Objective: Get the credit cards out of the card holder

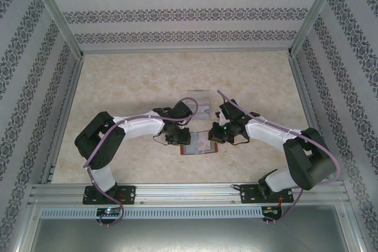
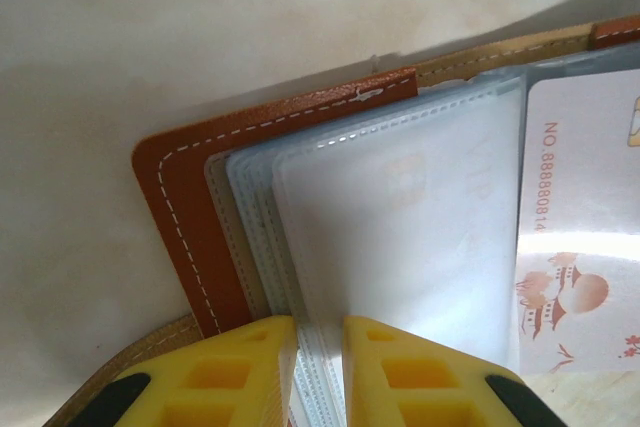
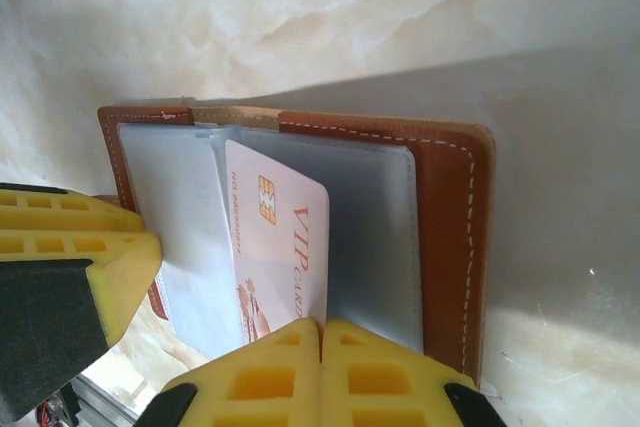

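The left fingers [image 2: 240, 372], part open, press down the card holder's [image 2: 185, 217] floppy clear sleeves [image 2: 400, 237], while the right fingers [image 3: 260, 382], closed, seemingly nip the light, stiff, slick card's [image 3: 290, 237] exposed edge, its best hold.

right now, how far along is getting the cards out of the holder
Done: holder lies open. In hand: left gripper pins the sleeves; right gripper pinches the VIP card, seemingly sticking partly out. Left: pull it free, then any others.
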`<state>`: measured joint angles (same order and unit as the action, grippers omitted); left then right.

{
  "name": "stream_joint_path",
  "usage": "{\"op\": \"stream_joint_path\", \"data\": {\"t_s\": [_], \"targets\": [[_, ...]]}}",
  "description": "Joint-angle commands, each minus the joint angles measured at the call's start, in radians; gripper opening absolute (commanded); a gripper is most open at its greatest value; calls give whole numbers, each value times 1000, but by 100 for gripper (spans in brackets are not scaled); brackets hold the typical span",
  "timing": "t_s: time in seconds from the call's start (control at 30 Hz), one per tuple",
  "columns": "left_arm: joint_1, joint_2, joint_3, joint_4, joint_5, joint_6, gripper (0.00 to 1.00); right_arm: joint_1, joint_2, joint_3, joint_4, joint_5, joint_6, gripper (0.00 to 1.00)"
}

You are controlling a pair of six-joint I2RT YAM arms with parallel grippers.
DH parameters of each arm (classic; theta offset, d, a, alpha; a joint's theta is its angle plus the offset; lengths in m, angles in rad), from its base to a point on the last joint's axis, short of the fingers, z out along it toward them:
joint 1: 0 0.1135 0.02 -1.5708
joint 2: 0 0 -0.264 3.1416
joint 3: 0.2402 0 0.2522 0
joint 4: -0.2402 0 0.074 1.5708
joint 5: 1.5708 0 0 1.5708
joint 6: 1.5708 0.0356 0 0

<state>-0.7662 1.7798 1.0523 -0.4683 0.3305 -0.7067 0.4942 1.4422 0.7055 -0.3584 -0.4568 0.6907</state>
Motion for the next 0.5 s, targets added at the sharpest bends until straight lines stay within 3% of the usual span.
{"op": "stream_joint_path", "data": {"t_s": [0.0, 0.47], "targets": [[-26, 43, -19, -57, -22, 15, 22, -13, -12, -17, -46, 37, -33, 6], [-27, 45, -16, -61, -21, 15, 22, -11, -7, 8, -44, 10, -56, 7]]}}
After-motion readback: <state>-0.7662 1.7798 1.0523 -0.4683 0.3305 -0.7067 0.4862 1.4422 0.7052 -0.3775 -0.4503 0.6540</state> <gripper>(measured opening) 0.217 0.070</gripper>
